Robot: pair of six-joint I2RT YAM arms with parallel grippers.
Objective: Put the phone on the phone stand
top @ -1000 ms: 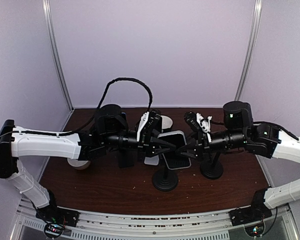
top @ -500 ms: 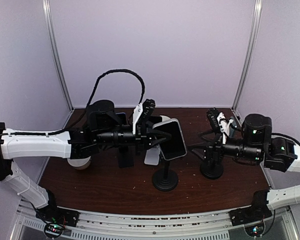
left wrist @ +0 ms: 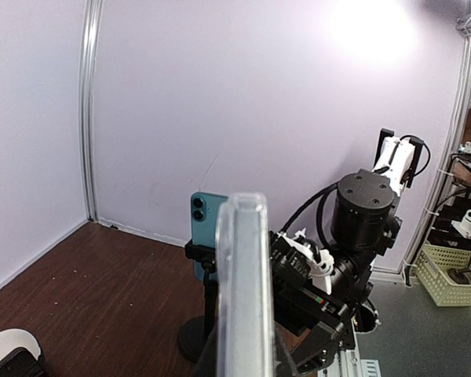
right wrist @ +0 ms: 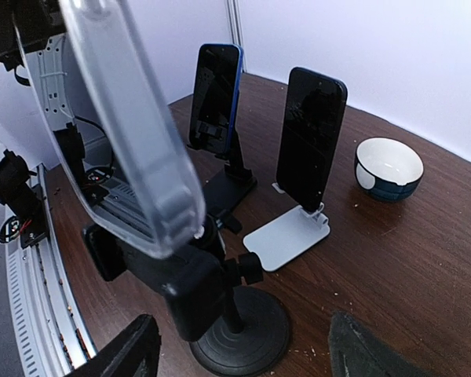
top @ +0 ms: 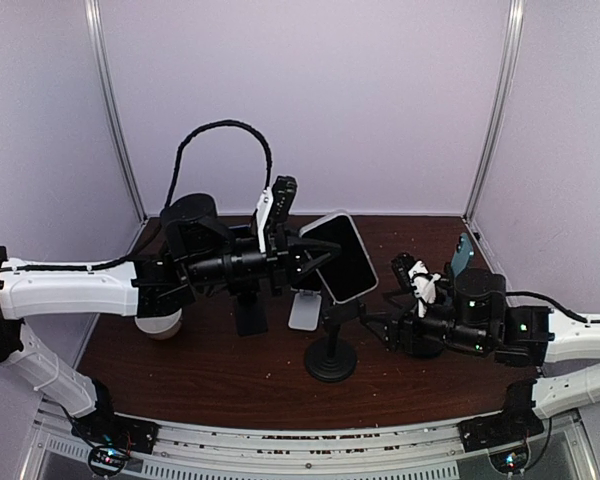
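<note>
My left gripper (top: 315, 258) is shut on a phone (top: 341, 257) in a clear case and holds it tilted in the air over the phone stand (top: 330, 358), a black post on a round base. In the left wrist view the phone (left wrist: 243, 283) shows edge-on, filling the space between the jaws of that gripper (left wrist: 243, 365). My right gripper (top: 376, 326) is open and low, just right of the stand's post. In the right wrist view its fingertips (right wrist: 130, 353) flank the stand's base (right wrist: 247, 334), and the phone's (right wrist: 133, 126) lower end sits close above the stand's black head (right wrist: 180, 287).
A black phone (right wrist: 310, 137) leans on a white stand (right wrist: 286, 239). A blue phone (right wrist: 216, 98) sits on a black stand. A teal phone (top: 462, 254) is on a stand at the right. A white and blue bowl (right wrist: 388, 166) lies at the left.
My right gripper opened, pulled back from the phone to the right, then dropped low beside the stand. My left gripper raised the phone and tilted it up.
</note>
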